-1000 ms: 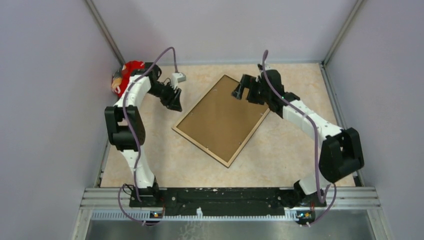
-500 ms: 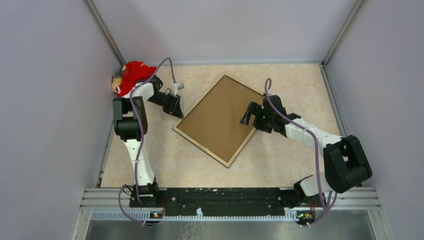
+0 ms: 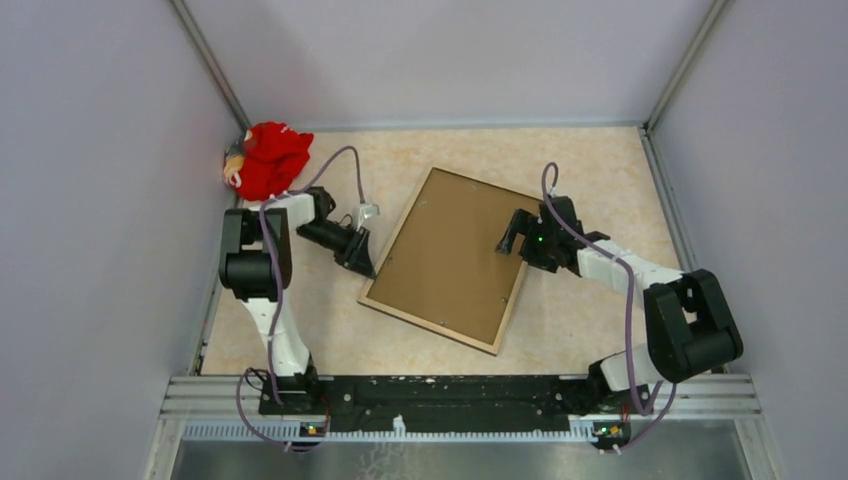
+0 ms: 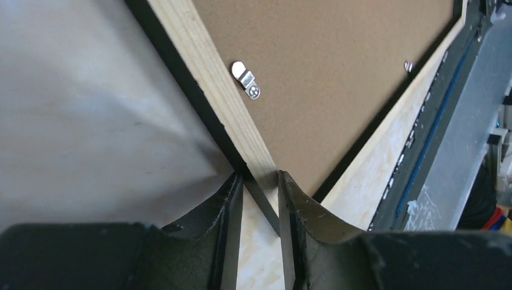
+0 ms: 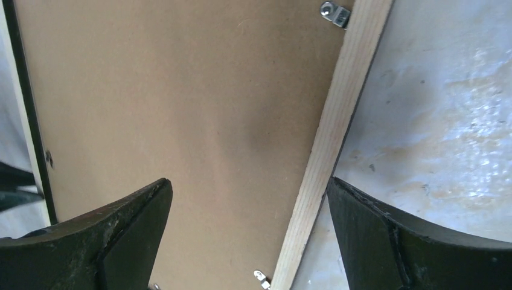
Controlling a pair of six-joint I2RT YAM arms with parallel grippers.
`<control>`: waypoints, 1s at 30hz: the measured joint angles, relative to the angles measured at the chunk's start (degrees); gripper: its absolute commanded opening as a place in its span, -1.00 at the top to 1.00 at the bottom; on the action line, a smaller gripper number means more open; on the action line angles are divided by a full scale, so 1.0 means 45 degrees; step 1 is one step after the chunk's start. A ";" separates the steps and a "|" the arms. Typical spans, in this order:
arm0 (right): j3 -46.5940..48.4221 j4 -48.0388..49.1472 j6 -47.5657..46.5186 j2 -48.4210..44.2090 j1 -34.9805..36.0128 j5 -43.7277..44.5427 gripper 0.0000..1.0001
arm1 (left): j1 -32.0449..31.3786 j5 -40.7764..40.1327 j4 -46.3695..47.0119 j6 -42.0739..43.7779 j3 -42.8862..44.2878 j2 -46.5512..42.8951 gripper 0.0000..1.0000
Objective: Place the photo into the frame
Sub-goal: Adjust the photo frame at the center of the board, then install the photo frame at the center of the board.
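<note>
My left claw (image 4: 261,181) pinching the frame (image 3: 450,255) at nine o'clock, right claw (image 5: 249,184) gaping at three; beige tabletop (image 3: 600,160), lilac walls (image 3: 450,60).

We see the frame (image 3: 430,322) lying flat and face down at the middle of the table (image 3: 600,160), its tan wood back up and its outer edge black. It sits skewed, its far end turned rightward. A brown backing board (image 3: 450,255) fills it, beside small metal clips (image 4: 246,80).

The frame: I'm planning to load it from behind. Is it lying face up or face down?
Face down. The frame shows its tan wooden back, with the brown backing board and a metal clip facing up.
</note>
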 measured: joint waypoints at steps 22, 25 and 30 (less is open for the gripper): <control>0.2788 0.1938 -0.0248 0.2006 0.4668 -0.0792 -0.84 | -0.0908 -0.0097 0.1307 -0.2482 -0.0301 -0.0364 0.29; 0.3502 0.2594 -0.0073 0.3381 0.5678 -0.1166 -0.75 | -0.0894 0.0121 0.1413 -0.2769 0.0126 0.0136 0.39; 0.4498 0.3453 0.0243 0.4979 0.6518 -0.1593 -0.65 | -0.0821 0.0520 0.1253 -0.2973 0.0180 0.0291 0.55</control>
